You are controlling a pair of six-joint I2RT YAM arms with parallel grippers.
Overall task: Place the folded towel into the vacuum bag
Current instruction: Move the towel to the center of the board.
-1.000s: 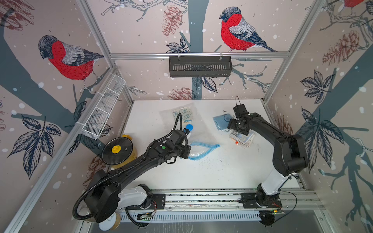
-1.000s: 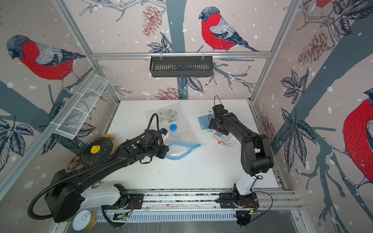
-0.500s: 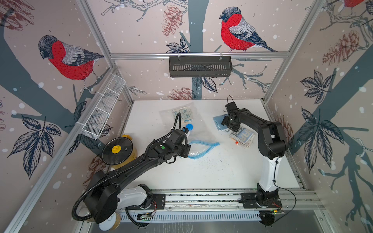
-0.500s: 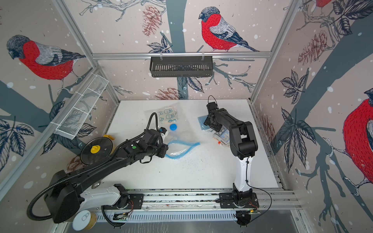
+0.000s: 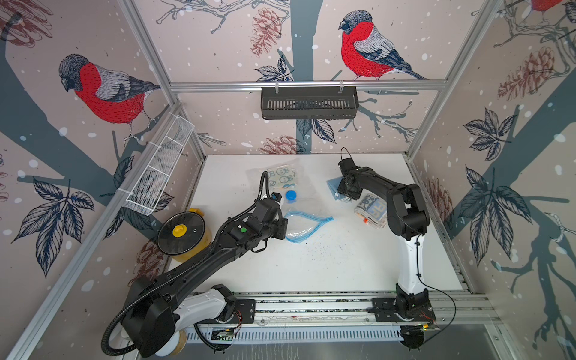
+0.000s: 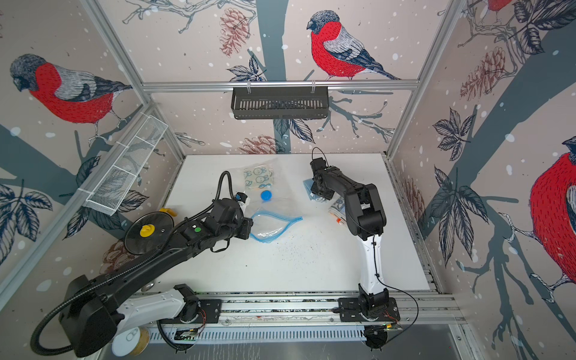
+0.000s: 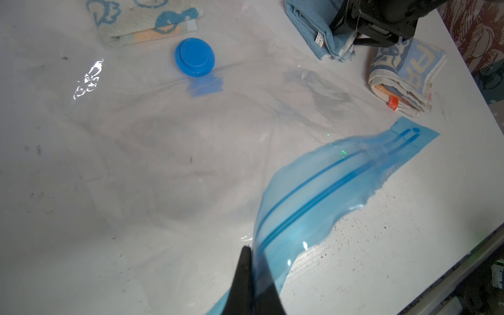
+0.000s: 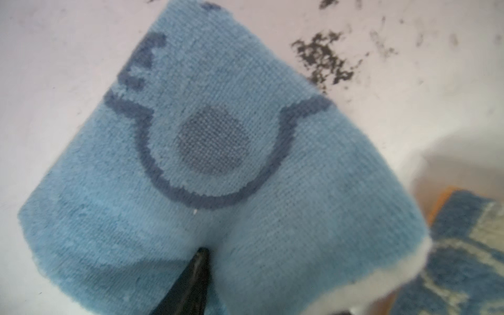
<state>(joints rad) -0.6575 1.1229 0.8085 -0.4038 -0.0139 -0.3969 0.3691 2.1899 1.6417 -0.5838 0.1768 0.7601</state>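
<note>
Blue zip strip (image 7: 327, 185) of vacuum bag (image 7: 163, 163) is pinched in left tool (image 7: 252, 261); right tool (image 5: 346, 191) presses into folded blue towel (image 8: 218, 136) beneath it (grip cannot be told).

Both arms are black with a white link above the base: the left arm (image 5: 202, 268) carries a ribbed black hose (image 5: 261, 187) and a green dot (image 5: 243, 230) near its wrist, and the right arm (image 5: 405, 215) has a thin black cable (image 5: 417, 258) down its white link (image 5: 410, 268). Each stands on a black plate (image 5: 385, 310) with thin red wires, on a silver rail (image 5: 311, 307) along the front edge of the table (image 5: 311, 268). The left gripper (image 7: 253, 253) has tapered black fingers.
</note>
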